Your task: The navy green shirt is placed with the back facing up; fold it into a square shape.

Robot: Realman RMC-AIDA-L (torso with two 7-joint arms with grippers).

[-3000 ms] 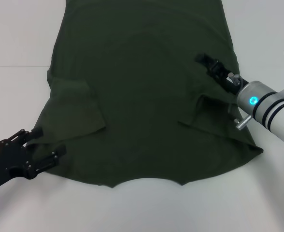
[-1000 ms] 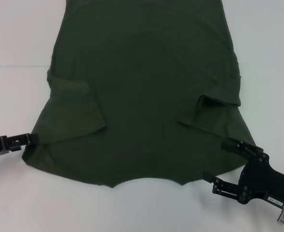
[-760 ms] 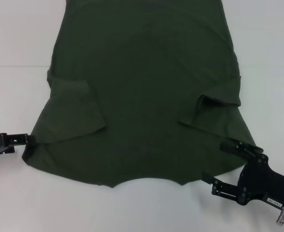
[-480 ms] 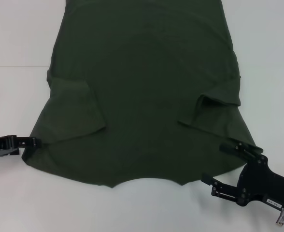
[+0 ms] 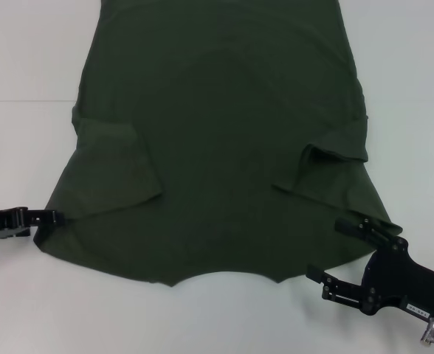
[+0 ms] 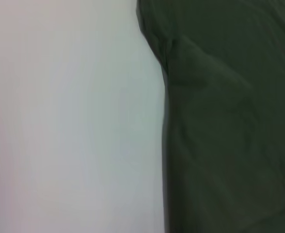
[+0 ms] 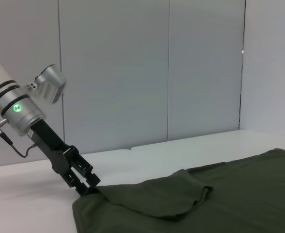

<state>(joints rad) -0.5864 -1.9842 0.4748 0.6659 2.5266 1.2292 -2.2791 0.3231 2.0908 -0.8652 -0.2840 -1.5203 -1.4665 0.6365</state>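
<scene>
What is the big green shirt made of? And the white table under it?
The navy green shirt looks like soft matte cloth, maybe cotton: it wrinkles and its sleeves fold flat. The table looks smooth, hard and white, with no creases; whether it is plastic or painted board, I can't tell.

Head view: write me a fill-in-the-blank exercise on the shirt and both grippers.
1. The shirt lies flat on a ____ table.
2. The left gripper is at the shirt's near-left ____.
3. The right gripper has its jaws ____ at the near-right corner.
4. Both ____ are folded in over the body.

Missing words: white; corner; open; sleeves
</scene>
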